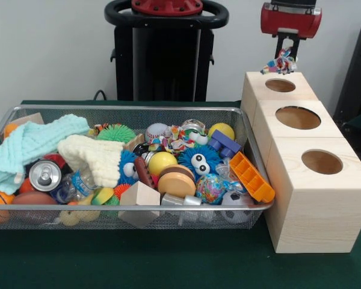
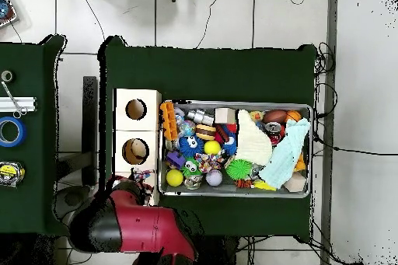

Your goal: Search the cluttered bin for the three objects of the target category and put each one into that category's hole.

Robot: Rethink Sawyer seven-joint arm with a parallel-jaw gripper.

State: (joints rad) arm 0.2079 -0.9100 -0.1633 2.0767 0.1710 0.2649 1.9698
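The gripper (image 1: 284, 60) hangs directly above the hole (image 1: 280, 85) in the pine cube (image 1: 277, 96), closed on a multicoloured rope toy (image 1: 279, 64). Well aside and lower sits the bin (image 1: 248, 142) — crammed with balls, cloths, a can (image 1: 45, 175).

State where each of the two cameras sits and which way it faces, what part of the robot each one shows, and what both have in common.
Front view: across the table, facing the robot; it sees the bin and pine cubes, the black pedestal behind, and the gripper holding a multicoloured rope toy above the smallest hole.
Overhead view: above the table, looking straight down, base at the bottom; the red arm covers that hole's cube.
Shared: bin, cubes, rope toy, green table.
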